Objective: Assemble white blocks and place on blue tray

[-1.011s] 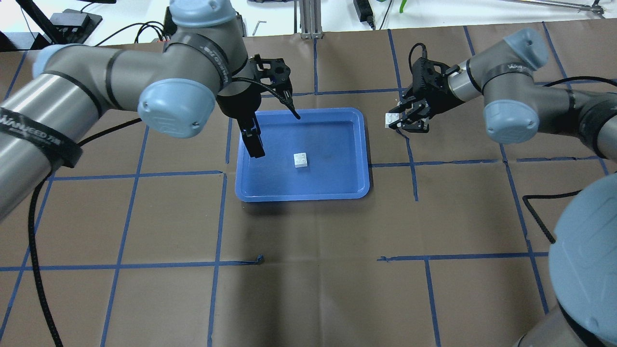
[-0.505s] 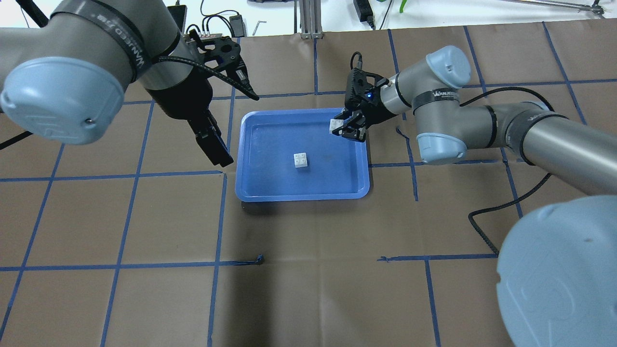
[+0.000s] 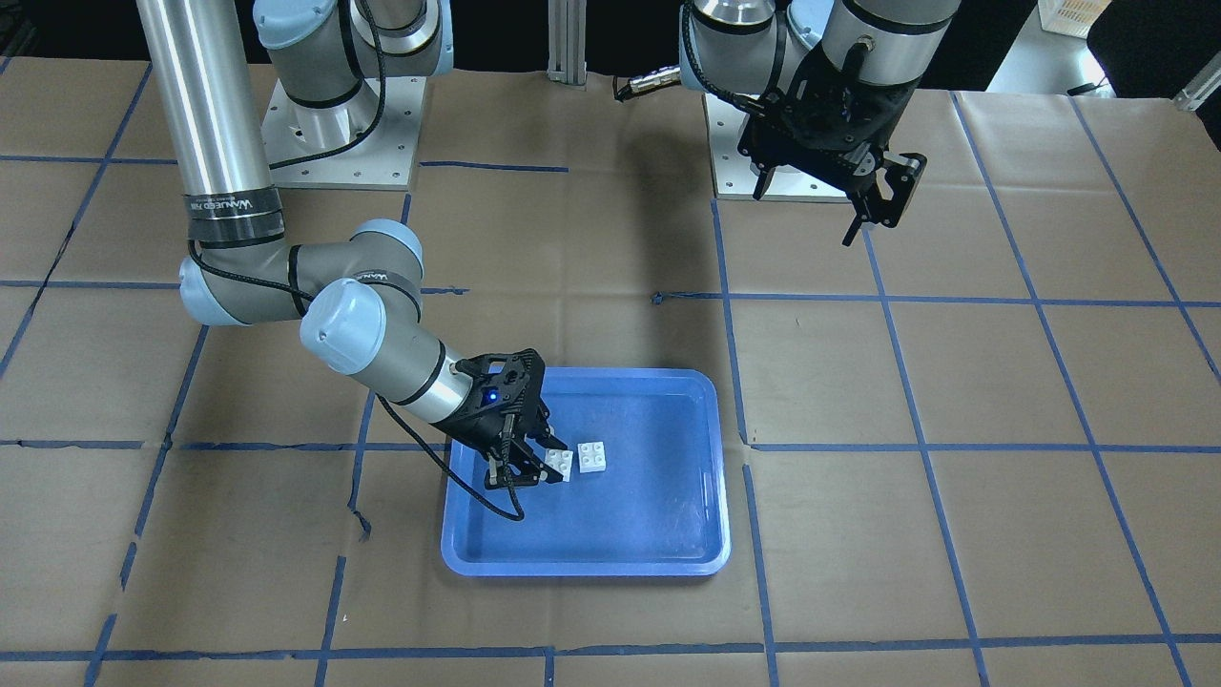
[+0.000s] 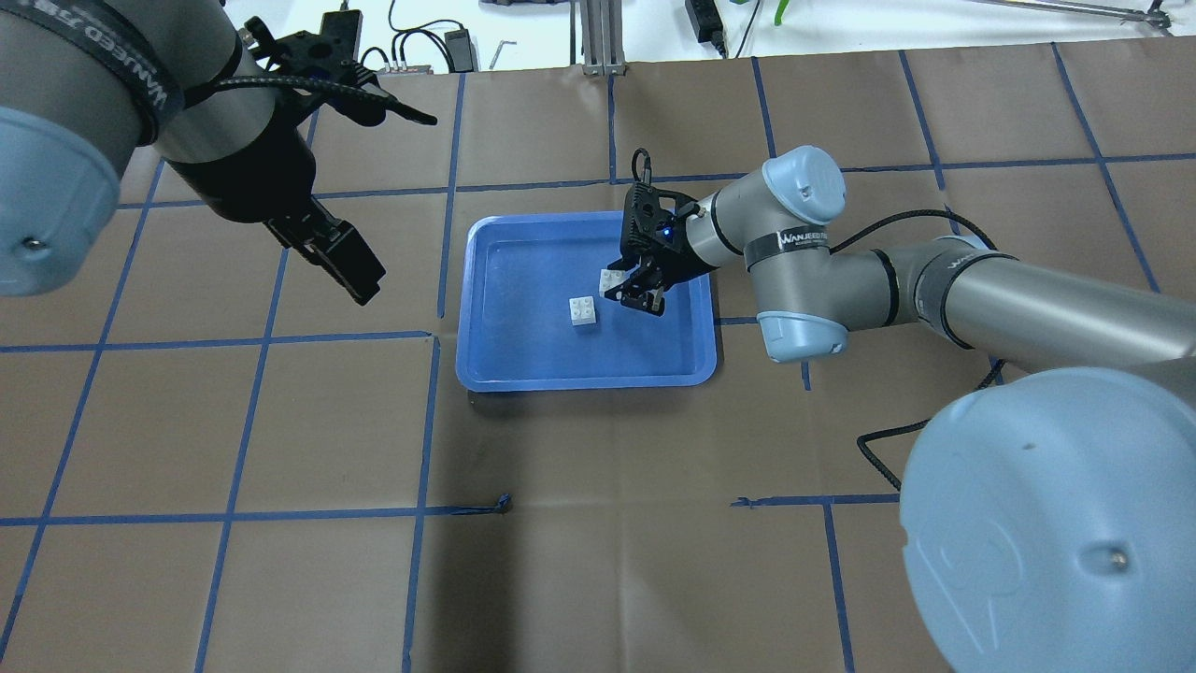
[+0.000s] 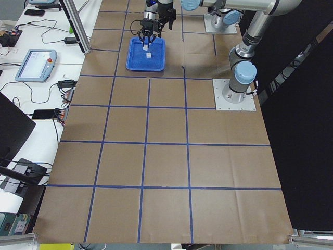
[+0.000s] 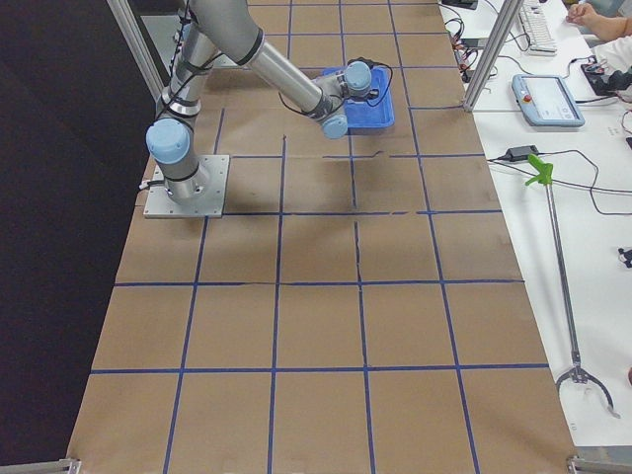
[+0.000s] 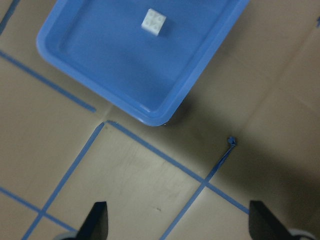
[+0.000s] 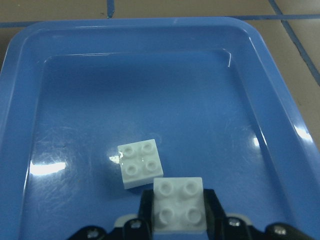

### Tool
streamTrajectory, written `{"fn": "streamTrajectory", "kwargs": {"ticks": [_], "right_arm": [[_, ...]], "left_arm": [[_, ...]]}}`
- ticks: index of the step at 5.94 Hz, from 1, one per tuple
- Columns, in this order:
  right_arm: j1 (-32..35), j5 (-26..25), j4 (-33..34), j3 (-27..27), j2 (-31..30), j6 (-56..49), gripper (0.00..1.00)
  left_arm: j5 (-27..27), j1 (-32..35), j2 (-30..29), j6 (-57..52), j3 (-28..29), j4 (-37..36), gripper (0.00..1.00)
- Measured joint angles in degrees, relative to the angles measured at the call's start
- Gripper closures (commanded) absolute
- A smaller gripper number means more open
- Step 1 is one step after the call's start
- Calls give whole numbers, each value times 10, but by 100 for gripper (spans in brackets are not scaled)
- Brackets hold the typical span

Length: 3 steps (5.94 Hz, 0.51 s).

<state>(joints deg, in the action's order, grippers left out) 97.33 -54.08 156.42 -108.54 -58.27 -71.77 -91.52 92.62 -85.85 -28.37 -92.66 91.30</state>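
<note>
right gripper (image 8: 178, 211): clamped on one of the white blocks, a finger against each of two opposite side walls.
held block (image 8: 178, 204): sat between the fingertips, studs up and uncovered, raised off the tray floor as far as the front view showed.
loose block (image 8: 141, 164): lay just ahead of the fingertips and a little to one side in the wrist view, studs up, flat on the tray floor, near the held block but apart from it, and turned slightly out of square with it.
blue tray (image 8: 140, 24): spread under and all around the hand, its floor glossy with glare patches.
left gripper (image 7: 180, 222): well away from the tray, fingers spread wide with nothing between them.
table (image 4: 598, 561): brown paper with a grid of blue tape around the tray.
handling: the blocks looked light, stiff and smooth, unlikely to break. the side-wall hold seemed right, since it left the studs and the hollow underside free.
risk: a push that is off-centre or out of square would likely make the loose block skid on the slick floor rather than seat.
writing: none readable on the blocks or tray. the band on the right arm (image 4: 804, 240) carried white lettering that began "wan", the rest too small to tell.
</note>
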Motion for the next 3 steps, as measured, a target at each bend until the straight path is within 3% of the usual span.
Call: {"fn": "streamTrajectory", "kwargs": {"ticks": [3], "right_arm": [[3, 1, 17, -13, 13, 1, 67]], "left_arm": [[5, 0, 3, 272, 6, -7, 1]]}}
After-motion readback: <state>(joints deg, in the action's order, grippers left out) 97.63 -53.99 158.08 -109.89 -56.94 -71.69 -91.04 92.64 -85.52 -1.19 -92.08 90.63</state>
